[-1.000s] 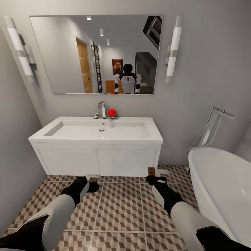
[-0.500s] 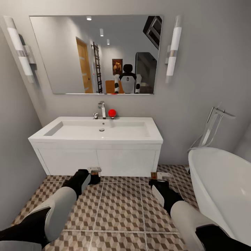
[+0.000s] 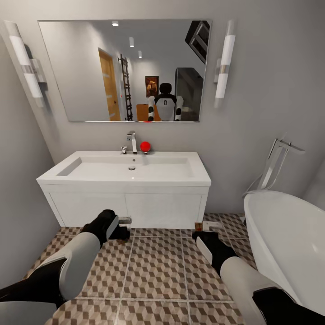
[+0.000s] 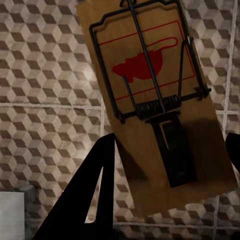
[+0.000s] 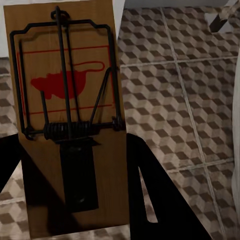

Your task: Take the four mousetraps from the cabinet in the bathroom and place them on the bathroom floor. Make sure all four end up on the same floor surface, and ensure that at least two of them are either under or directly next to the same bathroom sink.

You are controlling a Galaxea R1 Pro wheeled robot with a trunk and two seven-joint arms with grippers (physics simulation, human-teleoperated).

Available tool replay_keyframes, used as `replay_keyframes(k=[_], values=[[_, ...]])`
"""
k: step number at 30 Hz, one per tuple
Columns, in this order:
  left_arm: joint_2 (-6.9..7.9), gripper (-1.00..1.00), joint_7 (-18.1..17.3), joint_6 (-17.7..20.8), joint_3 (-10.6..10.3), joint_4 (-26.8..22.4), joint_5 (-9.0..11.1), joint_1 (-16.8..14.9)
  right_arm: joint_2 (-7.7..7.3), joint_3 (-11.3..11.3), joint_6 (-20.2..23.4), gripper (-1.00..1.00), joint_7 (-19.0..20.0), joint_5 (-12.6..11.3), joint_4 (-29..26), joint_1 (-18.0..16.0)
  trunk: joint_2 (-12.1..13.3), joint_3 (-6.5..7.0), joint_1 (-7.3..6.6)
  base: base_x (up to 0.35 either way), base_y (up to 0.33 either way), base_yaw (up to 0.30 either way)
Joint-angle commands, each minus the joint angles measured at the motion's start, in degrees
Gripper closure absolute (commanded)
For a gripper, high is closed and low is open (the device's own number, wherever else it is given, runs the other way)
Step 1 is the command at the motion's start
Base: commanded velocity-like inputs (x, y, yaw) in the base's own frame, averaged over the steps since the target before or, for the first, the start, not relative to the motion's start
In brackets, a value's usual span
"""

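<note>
Both claws are loaded right now. Left gripper [image 4: 165,165] has its fingers pinched on one mousetrap [image 4: 152,100]: in the left wrist view the tan board with its black spring bar and red bait print sits clamped between the two dark fingers, hanging over the cube-pattern bathroom floor [image 4: 45,75] and not touching it as far as I can tell. Right gripper [image 5: 75,175] is doing the same with a second mousetrap [image 5: 67,110], fingers closed on the board's near end, tiles behind it.

What's changed over the last second: compared with a second ago, the left gripper [image 3: 121,225] has slid forward and a bit higher in the head view, so it's now right up against the bottom front edge of the white vanity under the bathroom sink [image 3: 131,169]. The right gripper [image 3: 203,228] crept toward the same vanity's far corner on the bathtub [image 3: 289,234] side, then more or less parked.

My read is that both traps are about to go down together beside or just under that sink, which would cover the "two by the same sink" bit in one go. Nothing's on the floor near the vanity yet, so I'd guess the other two are still to be fetched from the cabinet.
</note>
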Motion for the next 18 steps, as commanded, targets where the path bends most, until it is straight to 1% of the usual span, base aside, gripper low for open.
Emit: replay_keyframes(k=[1,6,14,18], values=[[-0.06,1.0,0.14,0.64,0.41,-0.06,-0.16,-0.04,-0.06,0.53,0.53,1.0,-0.48,-0.73,-0.1,-0.02,-0.03,-0.06,0.0,0.0,0.0,0.0],[0.05,1.0,0.13,2.03,0.28,0.13,-0.13,-0.05,-0.12,0.82,1.5,1.0,-0.35,-0.67,-0.03,-0.01,-0.03,-0.06,0.0,0.0,0.0,0.0],[0.19,1.0,0.04,2.25,0.28,1.85,-0.2,-0.05,-0.13,0.83,2.37,1.0,-0.02,-0.91,1.05,0.0,-0.03,-0.06,0.0,0.0,0.0,0.0],[0.29,1.0,0.04,2.24,0.24,2.6,-0.2,-0.05,-0.13,0.67,5.86,1.0,1.54,-0.82,2.34,0.0,-0.03,-0.06,0.0,0.0,0.0,0.0]])
